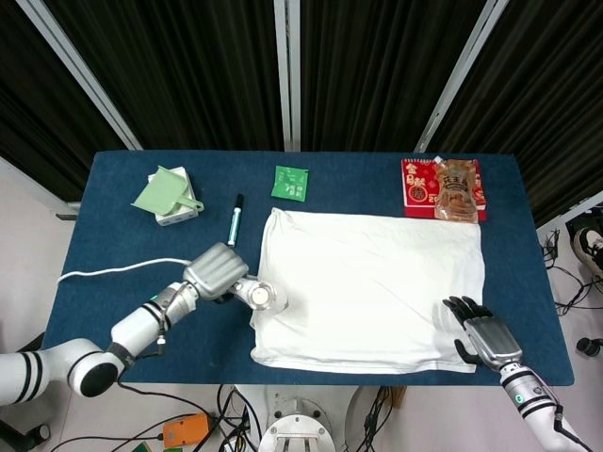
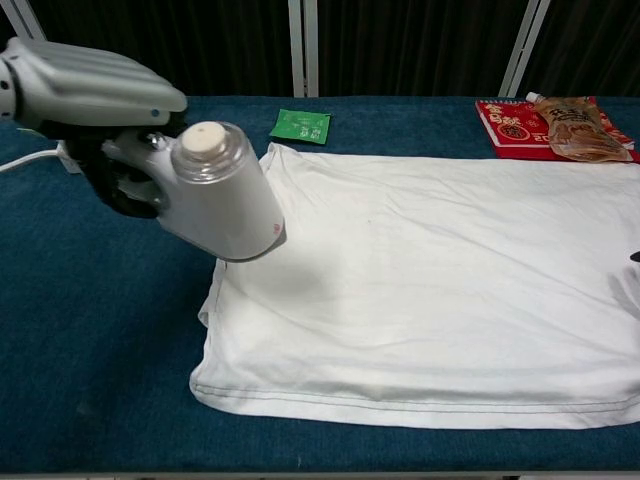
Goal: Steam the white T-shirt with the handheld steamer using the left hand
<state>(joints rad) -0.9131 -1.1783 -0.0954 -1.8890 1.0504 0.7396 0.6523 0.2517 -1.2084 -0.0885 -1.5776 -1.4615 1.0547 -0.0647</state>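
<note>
Along the far edge of your blue table (image 1: 113, 235) you have a small white box topped by a pale green scoop (image 1: 168, 194) at the left. Just to its right lies a marker pen (image 1: 234, 220) with a black cap and green band, its length running front to back. A green sachet (image 1: 290, 183) lies flat near the middle of the far edge. At the far right corner a red packet (image 1: 416, 185) lies flat, with a brownish pouch (image 1: 454, 191) lying on top of it. A white cable (image 1: 104, 273) trails across the table's left side. Dark curtains (image 1: 188, 66) with pale metal struts stand behind the table.
</note>
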